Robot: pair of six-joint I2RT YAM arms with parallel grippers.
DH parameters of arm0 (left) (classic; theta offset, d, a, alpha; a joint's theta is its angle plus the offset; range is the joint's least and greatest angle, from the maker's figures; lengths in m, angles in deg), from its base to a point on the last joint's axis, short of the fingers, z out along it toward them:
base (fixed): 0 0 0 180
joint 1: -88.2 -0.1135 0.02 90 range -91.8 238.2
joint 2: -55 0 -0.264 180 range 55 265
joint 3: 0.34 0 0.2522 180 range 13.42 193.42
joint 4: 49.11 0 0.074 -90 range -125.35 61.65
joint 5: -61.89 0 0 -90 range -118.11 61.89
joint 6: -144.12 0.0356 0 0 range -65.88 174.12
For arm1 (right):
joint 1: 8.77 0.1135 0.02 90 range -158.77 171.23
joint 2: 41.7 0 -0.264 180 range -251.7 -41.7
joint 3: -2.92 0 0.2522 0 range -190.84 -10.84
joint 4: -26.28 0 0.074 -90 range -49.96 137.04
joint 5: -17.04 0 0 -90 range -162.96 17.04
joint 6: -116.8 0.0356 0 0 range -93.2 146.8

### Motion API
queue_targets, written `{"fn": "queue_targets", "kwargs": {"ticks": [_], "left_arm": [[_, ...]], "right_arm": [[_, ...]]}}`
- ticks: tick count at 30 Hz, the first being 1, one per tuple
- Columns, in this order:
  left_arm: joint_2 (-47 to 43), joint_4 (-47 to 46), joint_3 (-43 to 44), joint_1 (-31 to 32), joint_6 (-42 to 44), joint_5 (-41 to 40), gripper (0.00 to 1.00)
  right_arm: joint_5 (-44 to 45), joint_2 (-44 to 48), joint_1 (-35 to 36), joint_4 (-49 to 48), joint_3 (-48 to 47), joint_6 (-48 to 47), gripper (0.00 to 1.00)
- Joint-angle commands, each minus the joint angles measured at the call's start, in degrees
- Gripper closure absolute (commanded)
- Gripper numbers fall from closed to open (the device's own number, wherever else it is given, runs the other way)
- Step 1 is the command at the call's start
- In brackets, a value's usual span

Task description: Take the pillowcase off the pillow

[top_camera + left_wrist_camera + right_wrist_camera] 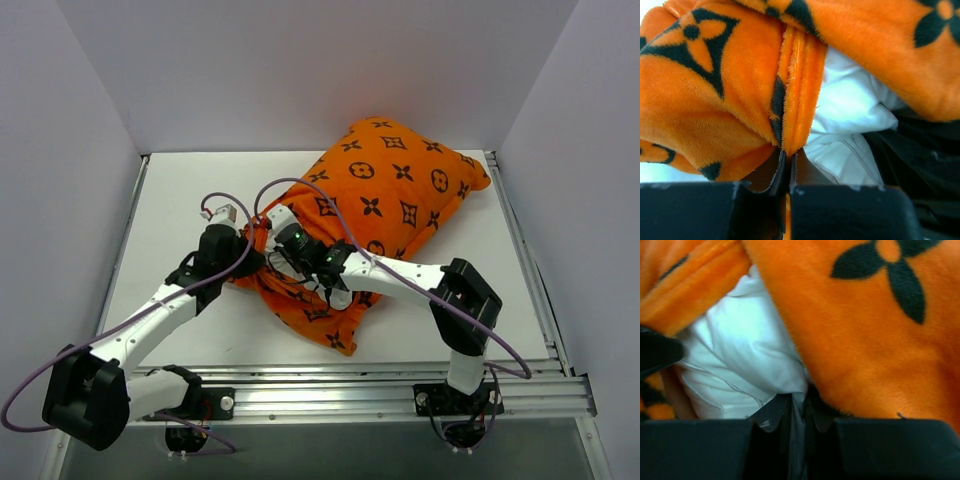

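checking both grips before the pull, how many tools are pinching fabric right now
2. The left tool is shut on the hem of the orange pillowcase at its opening. The right tool is shut on the white pillow showing inside that opening. None hidden.

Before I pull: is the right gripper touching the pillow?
Touching. The right wrist view shows the right gripper shut on a fold of the white pillow.

The left arm (150,320) and the right arm (400,272) had white rounded links and black joint blocks. A thin purple cable (298,181) ran along each arm. The left gripper (786,165) and the right gripper (796,410) were black, with small pale chips on their edges
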Motion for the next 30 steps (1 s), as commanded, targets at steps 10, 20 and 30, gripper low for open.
{"fn": "queue_targets", "kwargs": {"ticks": [10, 20, 30], "left_arm": [[-8.4, 21.3, 10.1, -0.3, 1.9, -11.5, 0.98], [-11.2, 25.7, 7.3, -2.4, -7.4, -26.5, 0.98], [-4.6, 19.8, 5.3, -3.7, -5.6, -23.2, 0.98]], "right_arm": [[16.1, 10.9, -13.4, 8.2, 0.9, 15.2, 1.0], [8.9, 24.6, -21.9, 11.4, 5.6, 18.4, 1.0], [3.7, 35.2, -27.4, 13.9, 10.4, 20.9, 1.0]]}}
